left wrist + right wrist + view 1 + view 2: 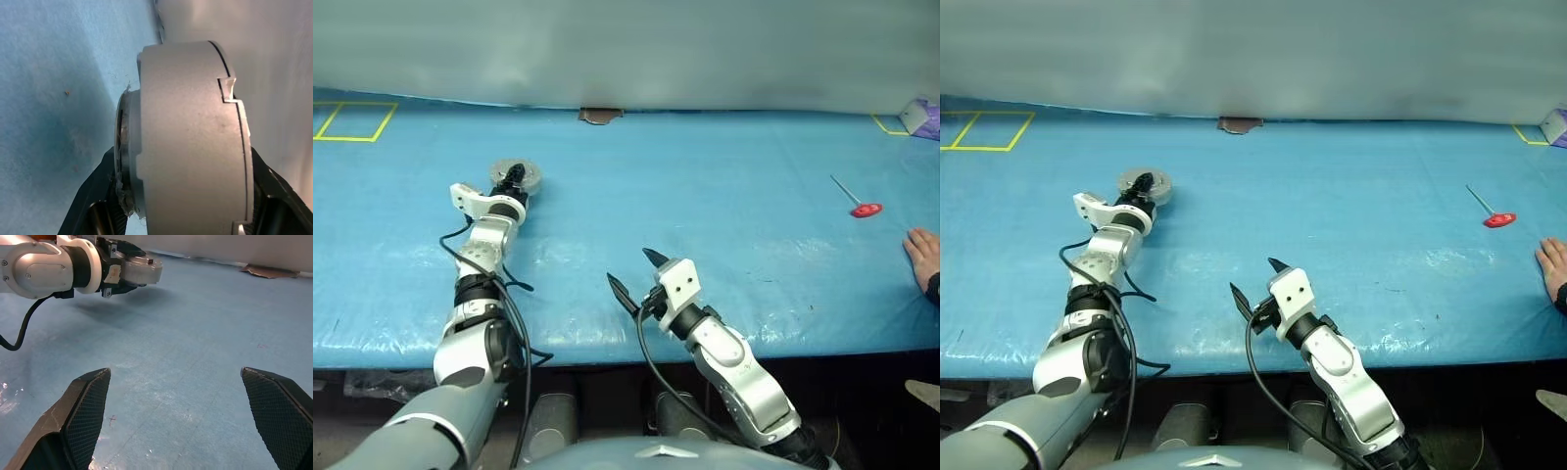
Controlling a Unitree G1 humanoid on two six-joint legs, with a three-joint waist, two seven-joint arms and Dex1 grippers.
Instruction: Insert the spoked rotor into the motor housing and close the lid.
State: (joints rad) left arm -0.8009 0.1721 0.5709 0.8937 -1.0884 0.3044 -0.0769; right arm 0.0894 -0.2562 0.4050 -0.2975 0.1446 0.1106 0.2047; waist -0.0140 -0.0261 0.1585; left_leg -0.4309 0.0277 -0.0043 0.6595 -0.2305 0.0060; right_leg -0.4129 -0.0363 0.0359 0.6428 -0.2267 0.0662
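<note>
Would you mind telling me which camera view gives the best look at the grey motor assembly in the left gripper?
The left wrist view: the motor assembly shows side-on between the black fingers, its seam and notch plain. The right wrist view shows it held above the blue table; both eye views show it small, past the left gripper.

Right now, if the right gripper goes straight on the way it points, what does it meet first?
Probably the left gripper, which holds the closed motor housing above the blue table. Before that the way looks free, though depth is hard to judge.
</note>
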